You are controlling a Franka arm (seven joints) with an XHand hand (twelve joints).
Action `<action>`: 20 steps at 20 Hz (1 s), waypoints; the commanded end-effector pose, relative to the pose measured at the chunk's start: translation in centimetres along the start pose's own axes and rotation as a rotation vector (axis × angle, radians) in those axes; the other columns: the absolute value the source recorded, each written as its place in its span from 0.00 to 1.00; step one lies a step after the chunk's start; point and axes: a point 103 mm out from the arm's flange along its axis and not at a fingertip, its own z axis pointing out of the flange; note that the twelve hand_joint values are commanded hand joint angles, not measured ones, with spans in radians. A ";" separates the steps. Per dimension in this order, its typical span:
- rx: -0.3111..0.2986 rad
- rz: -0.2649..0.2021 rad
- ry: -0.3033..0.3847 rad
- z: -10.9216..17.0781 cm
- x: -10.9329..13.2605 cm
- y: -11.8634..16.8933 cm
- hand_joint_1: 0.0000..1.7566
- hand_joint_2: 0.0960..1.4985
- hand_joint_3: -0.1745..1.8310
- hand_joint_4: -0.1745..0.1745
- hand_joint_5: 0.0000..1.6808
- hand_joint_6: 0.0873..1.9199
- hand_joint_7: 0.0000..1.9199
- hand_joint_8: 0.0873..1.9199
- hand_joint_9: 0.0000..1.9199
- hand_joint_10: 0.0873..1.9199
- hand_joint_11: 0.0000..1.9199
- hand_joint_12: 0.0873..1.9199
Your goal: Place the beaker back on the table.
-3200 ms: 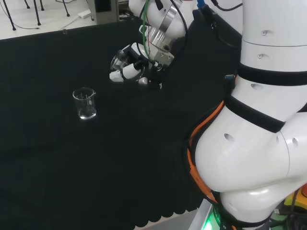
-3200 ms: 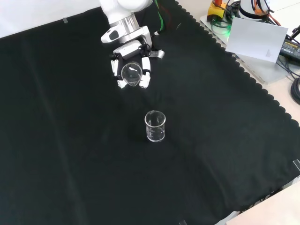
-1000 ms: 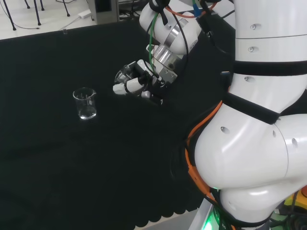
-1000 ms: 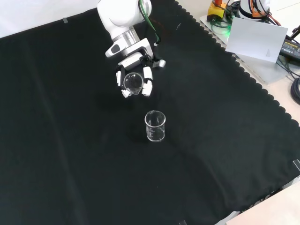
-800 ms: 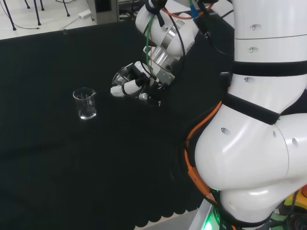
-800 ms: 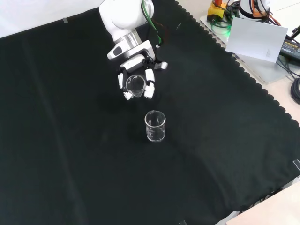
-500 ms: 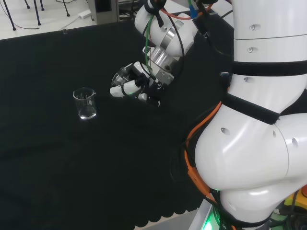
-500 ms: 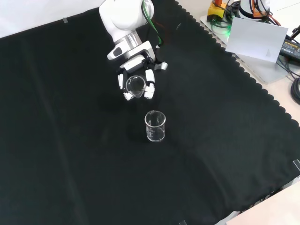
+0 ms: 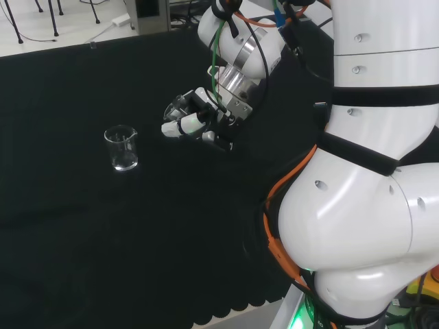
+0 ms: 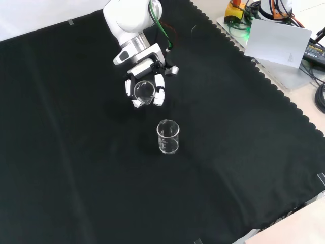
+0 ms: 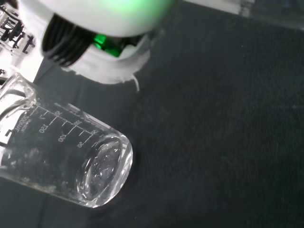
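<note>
Since three seconds ago I have brought the held beaker [image 10: 144, 91] down and a little nearer the second beaker [image 10: 168, 137], with only small wobbles in the last second. It is a clear glass beaker with printed graduation marks, and the wrist view shows it lying tilted, its thick round base [image 11: 102, 171] toward the cloth. It sits above the black-covered table [image 10: 76, 168], not yet resting on it as far as I can judge. The hand [image 10: 144, 86] is wrapped around it, white fingers [image 10: 159, 96] curled on either side of the wall, mouth facing the front camera.

I expect it to be light, rigid, smooth and slippery, and breakable if dropped or knocked. The cylindrical wall is the sensible place to hold, as now, not the thin rim or spout. It needs turning upright before I lower it, so the flat base meets the cloth squarely.

The second beaker stands upright on the cloth, apart from the hand, toward the front camera. In the head view it [image 9: 122, 147] is left of the hand [image 9: 195, 123].
</note>
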 end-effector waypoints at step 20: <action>0.041 -0.005 0.004 0.3 0.0 0.0 0.62 0.41 0.46 1.00 0.68 0.45 0.72 0.00 0.55 0.25 0.28 0.64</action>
